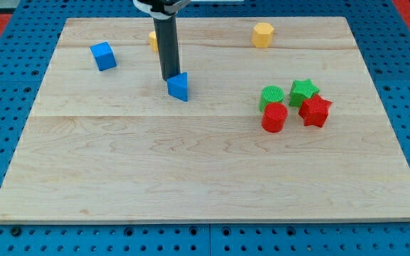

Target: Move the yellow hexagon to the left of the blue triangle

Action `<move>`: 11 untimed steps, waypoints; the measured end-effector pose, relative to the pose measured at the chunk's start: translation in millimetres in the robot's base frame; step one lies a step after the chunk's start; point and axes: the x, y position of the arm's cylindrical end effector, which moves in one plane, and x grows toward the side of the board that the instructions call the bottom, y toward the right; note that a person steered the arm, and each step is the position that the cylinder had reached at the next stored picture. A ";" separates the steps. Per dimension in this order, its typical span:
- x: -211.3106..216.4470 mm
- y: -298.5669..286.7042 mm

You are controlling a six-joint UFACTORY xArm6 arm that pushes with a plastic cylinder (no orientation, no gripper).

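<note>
The yellow hexagon [263, 34] sits near the view's top, right of centre. The blue triangle [179, 86] lies left of centre on the wooden board [205, 171]. My tip [169, 78] stands just above and to the left of the blue triangle, touching or nearly touching it. A second yellow block [152, 40] shows partly behind the rod near the view's top; its shape is hidden. The yellow hexagon is far to the right of the blue triangle and of my tip.
A blue cube [103, 56] lies at the upper left. A cluster at the right holds a green round block [271, 96], a green star [304, 90], a red round block [274, 117] and a red star [315, 110].
</note>
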 end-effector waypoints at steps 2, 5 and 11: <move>-40.4 73.3; -150.8 235.9; -76.3 38.6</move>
